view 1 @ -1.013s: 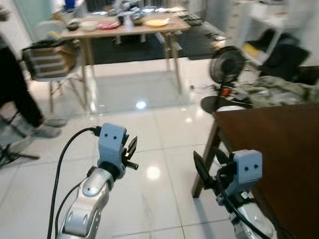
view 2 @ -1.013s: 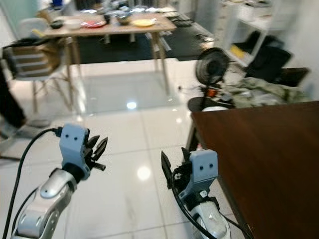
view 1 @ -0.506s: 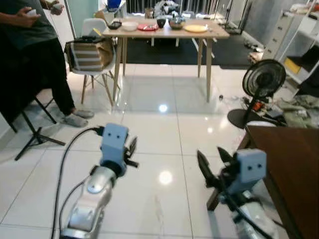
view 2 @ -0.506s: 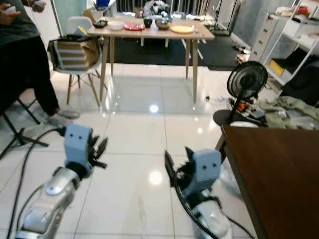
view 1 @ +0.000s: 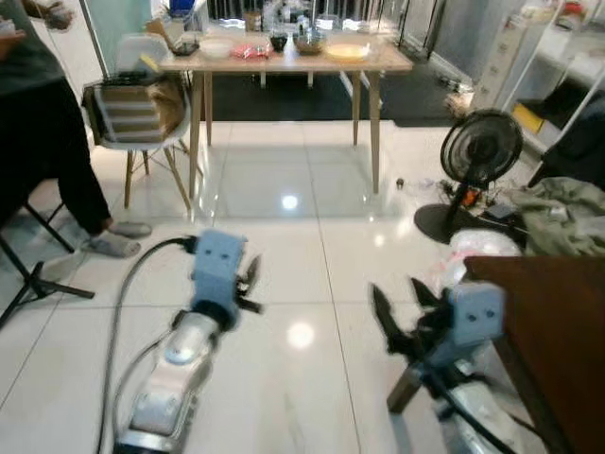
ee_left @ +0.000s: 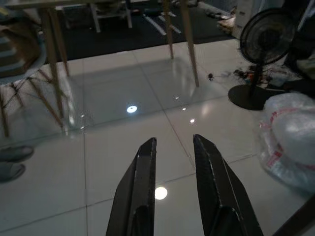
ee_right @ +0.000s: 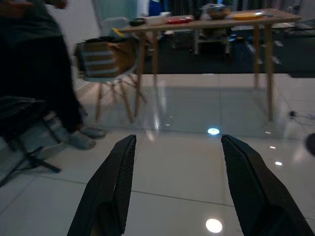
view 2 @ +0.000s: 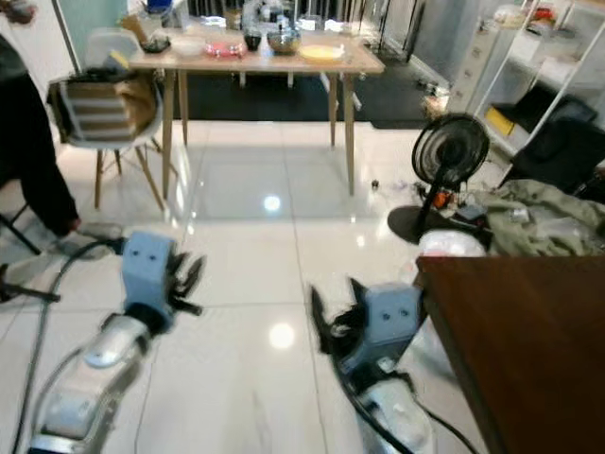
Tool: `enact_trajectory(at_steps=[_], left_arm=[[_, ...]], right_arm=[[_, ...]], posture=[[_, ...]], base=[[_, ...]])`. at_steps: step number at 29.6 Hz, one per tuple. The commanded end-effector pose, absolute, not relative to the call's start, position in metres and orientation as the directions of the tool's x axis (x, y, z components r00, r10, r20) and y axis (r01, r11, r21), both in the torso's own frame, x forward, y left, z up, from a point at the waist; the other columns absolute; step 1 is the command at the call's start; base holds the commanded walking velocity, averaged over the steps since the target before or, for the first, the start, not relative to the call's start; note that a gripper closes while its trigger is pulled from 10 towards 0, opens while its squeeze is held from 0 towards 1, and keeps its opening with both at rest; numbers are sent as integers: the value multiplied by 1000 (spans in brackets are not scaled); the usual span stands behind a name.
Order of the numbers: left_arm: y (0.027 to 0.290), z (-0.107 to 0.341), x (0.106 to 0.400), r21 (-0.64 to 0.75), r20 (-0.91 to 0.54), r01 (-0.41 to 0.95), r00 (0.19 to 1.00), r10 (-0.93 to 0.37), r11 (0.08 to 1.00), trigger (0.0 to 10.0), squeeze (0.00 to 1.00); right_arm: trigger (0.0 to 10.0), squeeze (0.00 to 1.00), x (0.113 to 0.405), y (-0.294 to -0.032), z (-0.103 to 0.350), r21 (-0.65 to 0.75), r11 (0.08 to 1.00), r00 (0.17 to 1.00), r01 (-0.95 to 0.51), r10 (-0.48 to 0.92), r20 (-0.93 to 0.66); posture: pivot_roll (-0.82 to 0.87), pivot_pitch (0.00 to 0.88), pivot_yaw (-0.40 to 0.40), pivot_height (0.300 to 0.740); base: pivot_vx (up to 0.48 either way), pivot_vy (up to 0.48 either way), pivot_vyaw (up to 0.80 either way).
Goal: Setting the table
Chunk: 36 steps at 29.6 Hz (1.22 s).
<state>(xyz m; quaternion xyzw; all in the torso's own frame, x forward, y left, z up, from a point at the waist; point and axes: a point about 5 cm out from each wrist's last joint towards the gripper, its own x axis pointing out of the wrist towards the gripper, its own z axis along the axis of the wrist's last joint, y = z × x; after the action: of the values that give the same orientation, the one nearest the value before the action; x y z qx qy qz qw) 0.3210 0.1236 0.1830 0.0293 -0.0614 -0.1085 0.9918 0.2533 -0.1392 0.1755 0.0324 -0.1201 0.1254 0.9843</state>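
Wooden table: far across tiled floor, bearing bowls and plates, presumably awaiting setting.
Left gripper: raised, empty, fingers slightly parted.
Right gripper: spread wide, empty, likely readied for approach.
Dark table: near right.

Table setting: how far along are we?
Done: nothing visible; the dark brown table beside the robot shows bare wood. In hand: nothing; left gripper and right gripper both have jaws open over floor tiles. Left: all of it; bowls and plates sit on the far wooden table across the room.
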Motion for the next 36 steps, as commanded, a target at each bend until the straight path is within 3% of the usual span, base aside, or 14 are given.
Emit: enact_trajectory(at_steps=[1, 28, 36], left_arm=[[118, 179, 319, 71, 104, 231, 966, -238, 970, 10000, 0], [118, 179, 320, 72, 107, 234, 965, -241, 969, 10000, 0], [118, 179, 320, 72, 107, 236, 964, -243, 969, 10000, 0]], right_arm=[[10000, 0, 252, -143, 174, 30, 971, 945, -238, 224, 238], [10000, 0, 255, -145, 175, 37, 973, 947, -228, 212, 243], [10000, 0, 255, -146, 175, 38, 973, 947, -226, 211, 241]], posture=[[-60, 75, 72, 740], [-59, 67, 73, 740], [-59, 66, 73, 740]], base=[[480, 0, 0], [480, 0, 0], [480, 0, -766]])
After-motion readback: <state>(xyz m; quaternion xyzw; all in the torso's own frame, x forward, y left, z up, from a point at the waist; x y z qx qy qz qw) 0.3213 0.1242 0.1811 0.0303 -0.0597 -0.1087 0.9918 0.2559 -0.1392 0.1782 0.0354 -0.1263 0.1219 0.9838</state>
